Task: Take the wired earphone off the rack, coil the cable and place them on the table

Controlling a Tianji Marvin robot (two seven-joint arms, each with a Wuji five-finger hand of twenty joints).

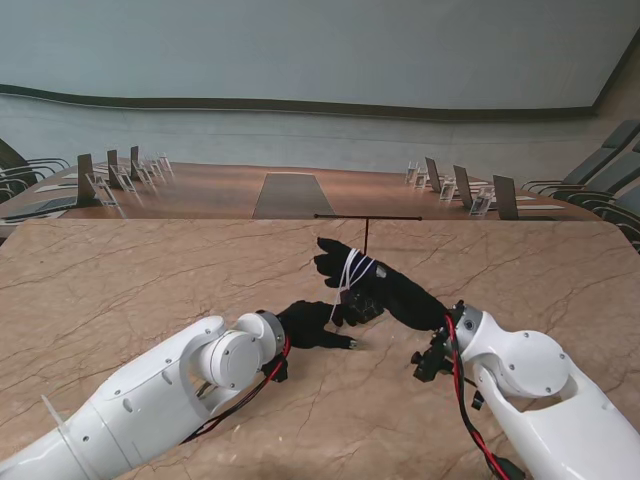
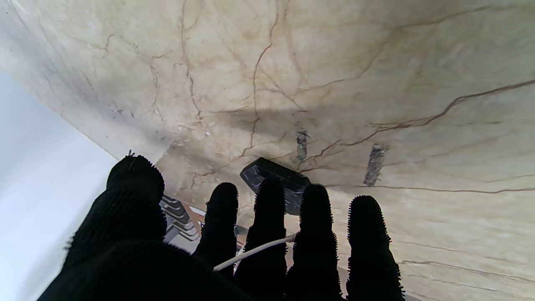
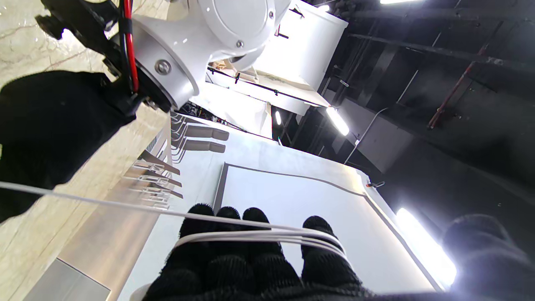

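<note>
The right hand is up off the table, near the middle of the stand view. Its fingers point toward 10 o'clock. The white cable goes round and round those fingers in a few loops. In the right wrist view the loops lie flat across four fingers that sit close side by side. The thumb sticks out well apart from them. So this hand has the cable wound on it.

The left hand is low, near the table, just at 7 o'clock from the right hand. Its fingertips point toward 3 o'clock. One strand of cable runs from the loops toward this hand. In the left wrist view the cable passes between the straight fingers, which are a little apart. I cannot tell if they pinch it.

The earbuds are too small to see.

The rack is a thin dark pole with a bar on top. It stands at 12 o'clock from the right hand, farther from me. Its dark base shows in the left wrist view, just past the fingertips.
</note>
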